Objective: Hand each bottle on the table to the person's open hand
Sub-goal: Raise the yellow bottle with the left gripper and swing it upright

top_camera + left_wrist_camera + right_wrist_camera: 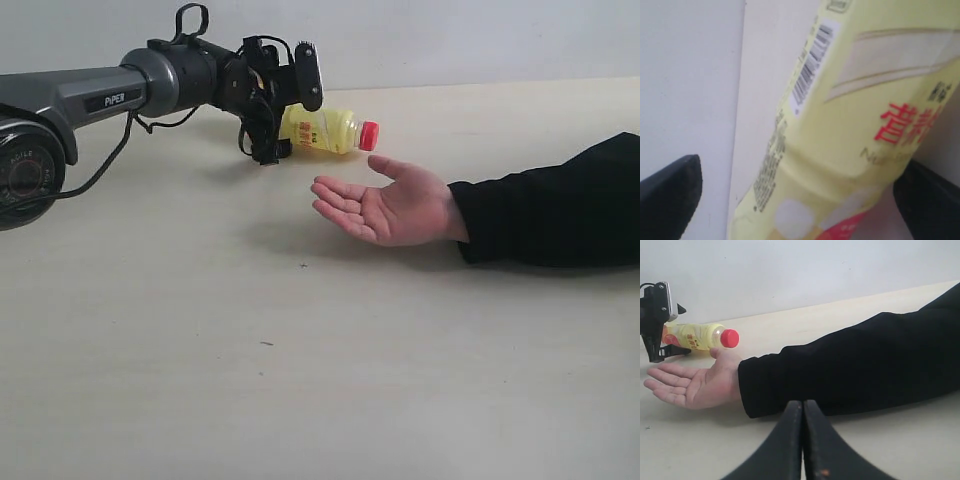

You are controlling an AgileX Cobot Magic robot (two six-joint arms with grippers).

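Observation:
A yellow bottle point(322, 129) with a red cap point(369, 135) lies on its side at the back of the table point(300, 380). My left gripper point(285, 120) stands open around its body. In the left wrist view the bottle point(855, 125) fills the space between the jaws, and one finger point(670, 195) is clearly apart from it. The person's open hand point(385, 205) rests palm up just in front of the bottle's cap end. The right wrist view shows the bottle point(695, 336), the hand point(690, 382) and my right gripper point(802, 407), shut and empty.
The person's black sleeve point(550, 205) lies across the right side of the table. A pale wall point(450, 40) rises right behind the table's far edge. My left arm point(90, 100) reaches in from the left.

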